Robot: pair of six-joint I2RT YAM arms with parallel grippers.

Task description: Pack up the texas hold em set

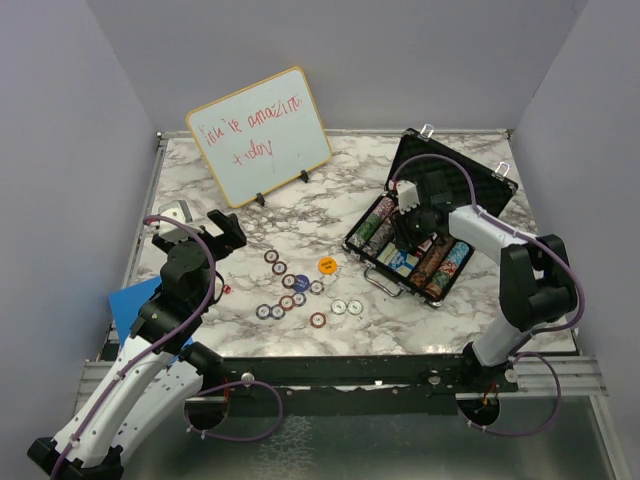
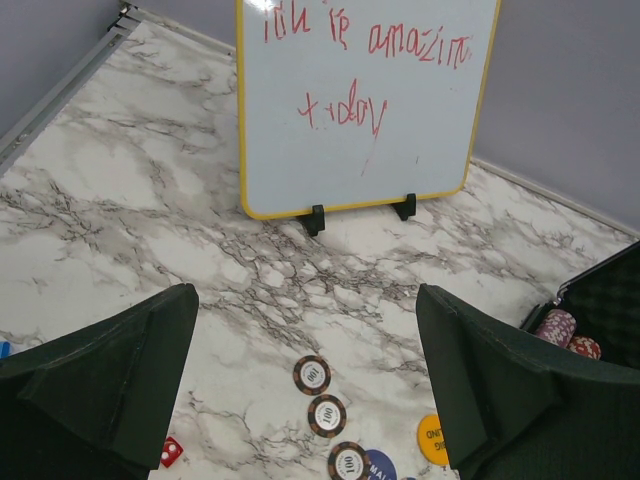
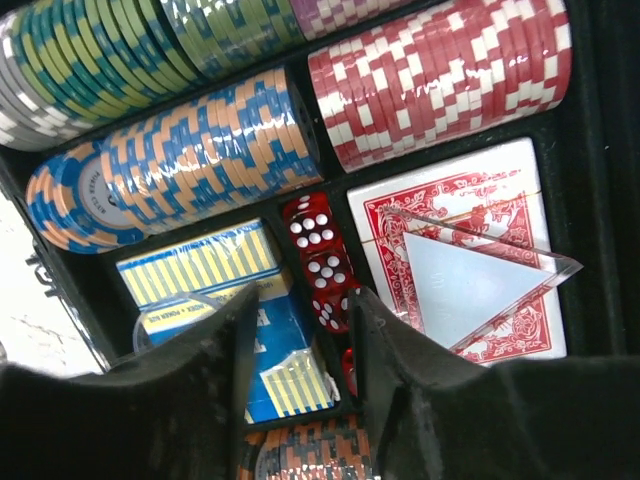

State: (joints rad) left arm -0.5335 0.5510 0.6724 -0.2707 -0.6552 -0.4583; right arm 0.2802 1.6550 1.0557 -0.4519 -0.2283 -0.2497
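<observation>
- Black briefcase (image 1: 455, 172) lies open at the right rear of the counter (image 1: 420, 325), its lid tilted back and rows of chips filling the foam tray.
- From the wrist view, my right fingers (image 3: 225, 370) are down inside that tray. They are parted only narrowly with nothing clamped between them, and they straddle the column of red dice (image 3: 318, 245) in its small slot.
- On one side of the dice I see a red card deck (image 3: 455, 215) with a clear triangular piece (image 3: 470, 275) lying on it. On the other side is a blue-and-yellow deck box (image 3: 220, 275).
- Rows of red-and-white chips (image 3: 440, 75) and blue-and-orange chips (image 3: 190, 155) sit on edge just beyond the decks.
- My left fingers (image 2: 120, 370) are spread wide and empty, hovering over the left side of the counter and facing the whiteboard (image 2: 360, 100).
- Loose chips (image 1: 290, 295) are scattered mid-counter between the arms, well apart from the case.
- The orange disc (image 1: 327, 265) lies flat at the far right edge of that scatter.
- A stray red die (image 2: 170, 452) rests on the counter just beside one left finger.
</observation>
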